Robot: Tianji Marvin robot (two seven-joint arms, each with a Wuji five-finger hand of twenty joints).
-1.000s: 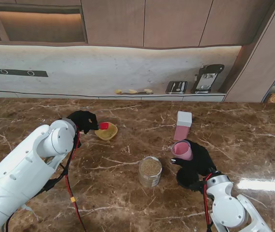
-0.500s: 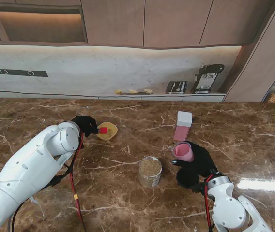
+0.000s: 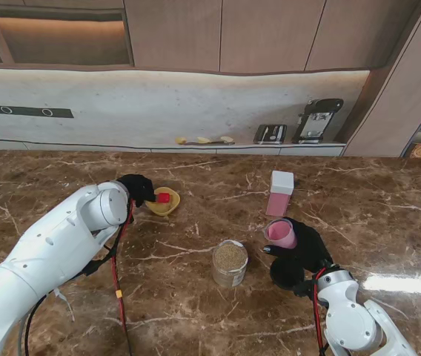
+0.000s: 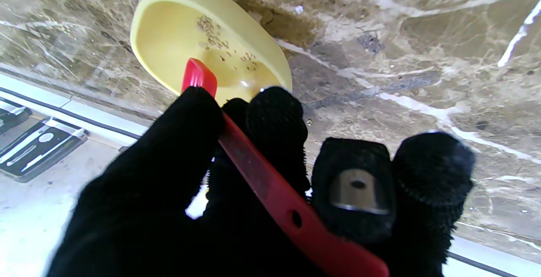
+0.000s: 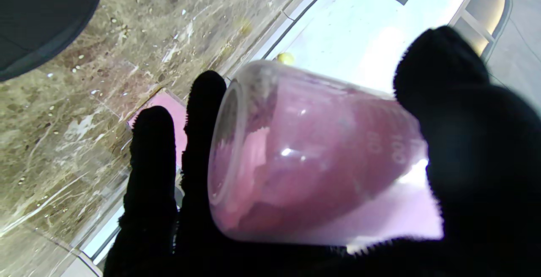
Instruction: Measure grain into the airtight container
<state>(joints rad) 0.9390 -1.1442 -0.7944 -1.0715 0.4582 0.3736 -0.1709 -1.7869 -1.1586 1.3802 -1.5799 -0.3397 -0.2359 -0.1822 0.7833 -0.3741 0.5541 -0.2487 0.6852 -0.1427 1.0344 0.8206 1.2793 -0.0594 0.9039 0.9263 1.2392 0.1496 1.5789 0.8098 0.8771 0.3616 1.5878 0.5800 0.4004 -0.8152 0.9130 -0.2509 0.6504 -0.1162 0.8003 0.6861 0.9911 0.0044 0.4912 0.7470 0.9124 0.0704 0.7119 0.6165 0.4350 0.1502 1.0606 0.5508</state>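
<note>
— Two things matter here: the glass jar of grain (image 3: 230, 262) in the middle of the tabletop (image 3: 359, 185), open on top, and the pink measuring cup (image 3: 280, 233) just to its right, tilted in the right hand (image 3: 299, 252), whose fingers are clamped around it.

— What has changed in the last second?

— Only the left side. The left hand (image 3: 138, 188) has moved a little to the right, and the red scoop (image 3: 163, 197) it pinches now sits deeper over the yellow bowl (image 3: 164, 202), at the far left. The cup and the jar have not moved. I judge the scooping is at its end.

— Why?

— The left wrist view shows the yellow bowl (image 4: 203, 44) nearly empty, only a few grains on its bottom; the stand view cannot show this. The right wrist view shows the pink measuring cup (image 5: 312, 158) lying on its side with no grain I can see inside. The pink container (image 3: 279, 193) with a white lid stands right of centre, shut.
</note>
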